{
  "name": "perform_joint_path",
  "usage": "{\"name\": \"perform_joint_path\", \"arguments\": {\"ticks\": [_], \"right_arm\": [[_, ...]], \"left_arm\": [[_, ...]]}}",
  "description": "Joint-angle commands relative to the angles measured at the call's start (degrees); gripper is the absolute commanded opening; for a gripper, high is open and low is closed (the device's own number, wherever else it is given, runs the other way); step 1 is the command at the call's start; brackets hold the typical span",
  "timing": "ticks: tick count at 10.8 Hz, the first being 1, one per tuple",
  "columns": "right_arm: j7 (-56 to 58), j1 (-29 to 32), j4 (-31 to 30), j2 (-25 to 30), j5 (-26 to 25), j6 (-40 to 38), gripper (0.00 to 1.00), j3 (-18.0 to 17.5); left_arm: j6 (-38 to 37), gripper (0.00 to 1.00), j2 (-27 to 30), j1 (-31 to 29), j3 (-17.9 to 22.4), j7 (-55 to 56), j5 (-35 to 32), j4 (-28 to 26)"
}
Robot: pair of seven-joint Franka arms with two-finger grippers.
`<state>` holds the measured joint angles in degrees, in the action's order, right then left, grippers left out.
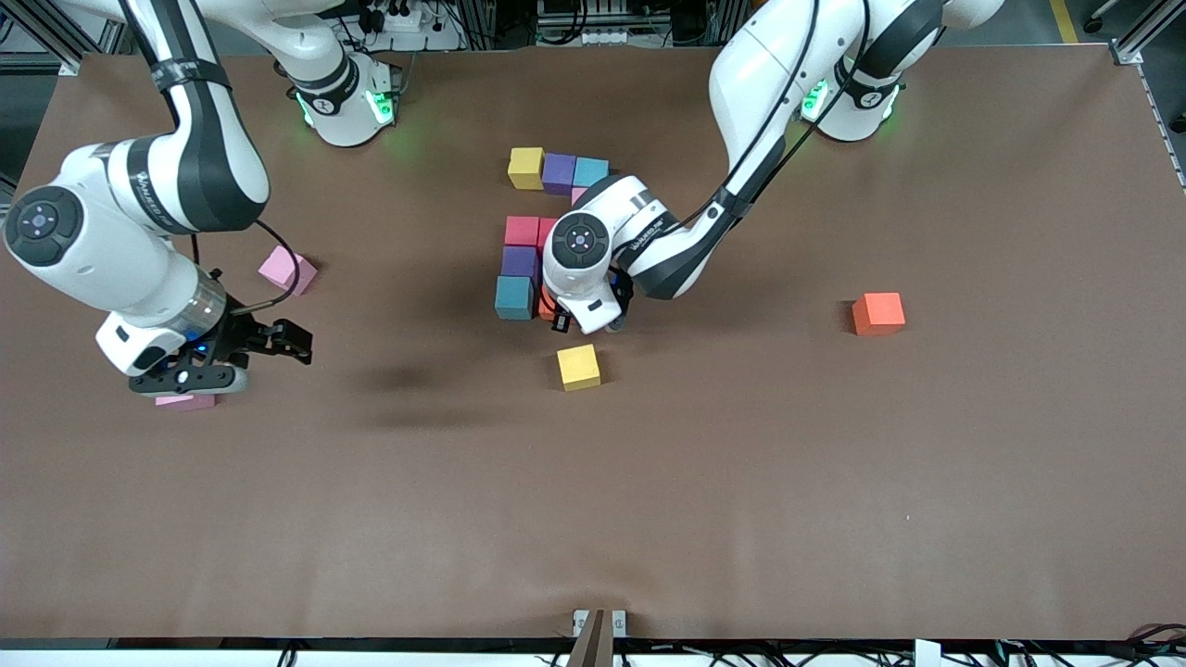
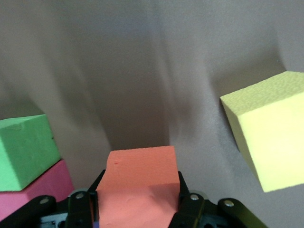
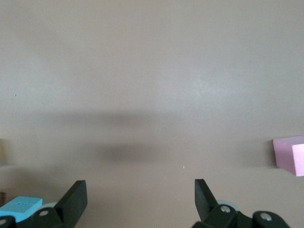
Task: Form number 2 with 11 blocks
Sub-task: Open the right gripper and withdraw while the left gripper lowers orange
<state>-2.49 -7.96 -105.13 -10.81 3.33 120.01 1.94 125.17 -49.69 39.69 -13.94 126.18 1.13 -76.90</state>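
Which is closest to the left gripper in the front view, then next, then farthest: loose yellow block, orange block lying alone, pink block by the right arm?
1. Loose yellow block, just nearer the camera than the left gripper.
2. Orange block, toward the left arm's end.
3. Pink block, toward the right arm's end.

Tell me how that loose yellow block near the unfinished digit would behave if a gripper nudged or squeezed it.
The yellow block has flat faces and sits squarely on the table, so it would probably slide rather than roll or tip. Its matte, grainy surface looks foam-like, so likely light and not slippery. The orange block in the shut left gripper looks slightly dented, suggesting some give.
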Motion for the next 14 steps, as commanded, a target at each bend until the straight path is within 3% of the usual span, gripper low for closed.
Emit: {"name": "perform_joint_path", "arguments": {"ticks": [1,6,11,14], "right_arm": [[-0.58,3.12,2.20,3.06,-0.69,-6.16,1.00,-1.50],[-0.94,5.31,4.14,10.10,-0.87,-12.34,1.00,-1.33],[-1.11,9.10,14.24,10.02,-0.69,-24.90,1.00,-1.15],[-1.02,9.45,14.95,9.93,-0.52,-25.44,1.00,-1.24]], "left_arm": [[2.44,0.00,-1.01,2.14,1.55,2.22,0.63,0.79],[4.82,0.00,-2.07,3.20,1.64,4.24,0.54,0.79],[5.26,0.00,-2.42,3.20,1.81,6.87,0.54,0.79],[5.26,0.00,-2.51,5.66,4.62,8.73,0.62,0.79]]}}
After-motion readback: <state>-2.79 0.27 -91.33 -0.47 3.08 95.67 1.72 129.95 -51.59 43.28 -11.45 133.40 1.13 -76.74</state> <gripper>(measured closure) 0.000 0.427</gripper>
